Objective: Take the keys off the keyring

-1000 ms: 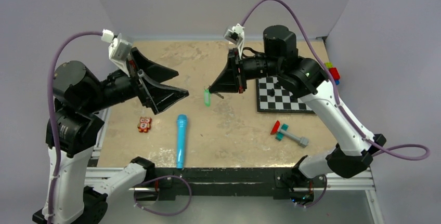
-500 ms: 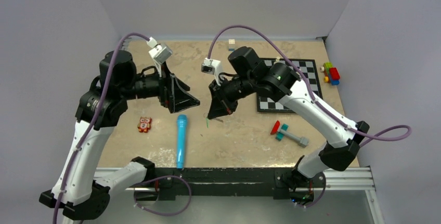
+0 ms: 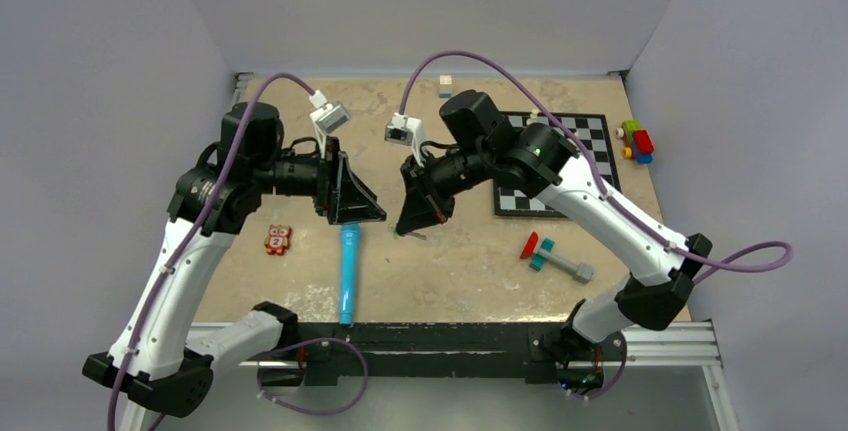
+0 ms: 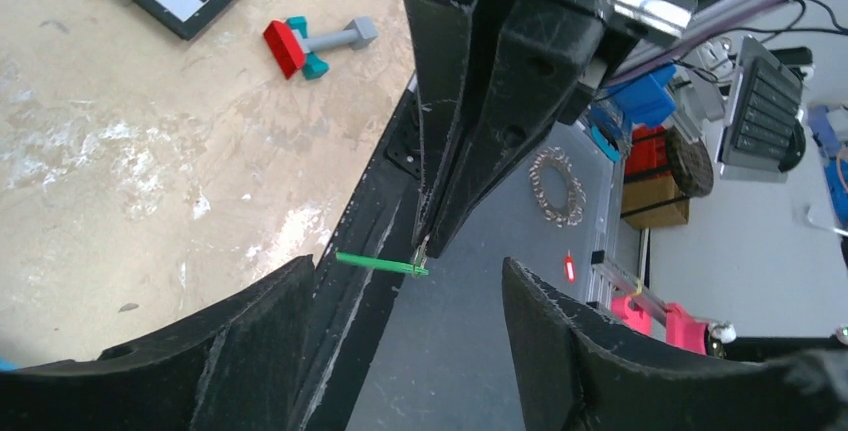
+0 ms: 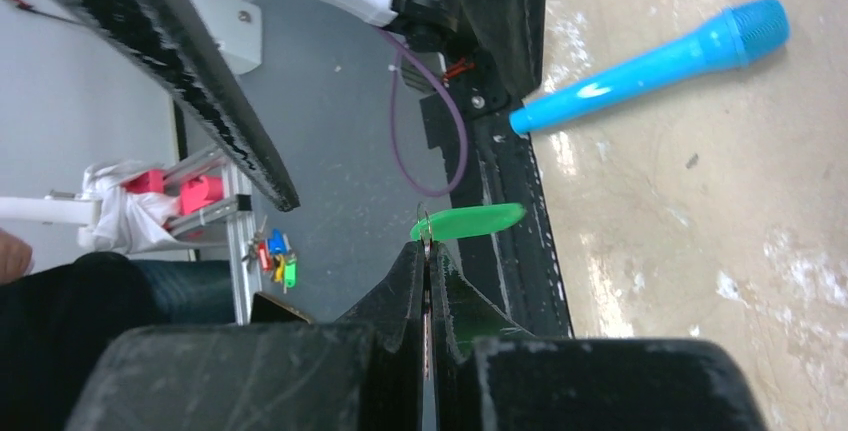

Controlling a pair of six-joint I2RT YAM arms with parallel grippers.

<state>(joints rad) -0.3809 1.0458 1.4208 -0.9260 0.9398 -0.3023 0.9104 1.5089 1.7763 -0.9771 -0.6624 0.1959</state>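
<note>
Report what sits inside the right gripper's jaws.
The right gripper pinches a thin keyring with a green tag; its jaws cover the rest of the ring.

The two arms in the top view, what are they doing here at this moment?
The right gripper is shut on a small keyring with a green tag, and seems to hold it well above the table. The left gripper is open and faces the ring from close by, without touching it. Whether there are any keys on the ring can't be made out.
</note>
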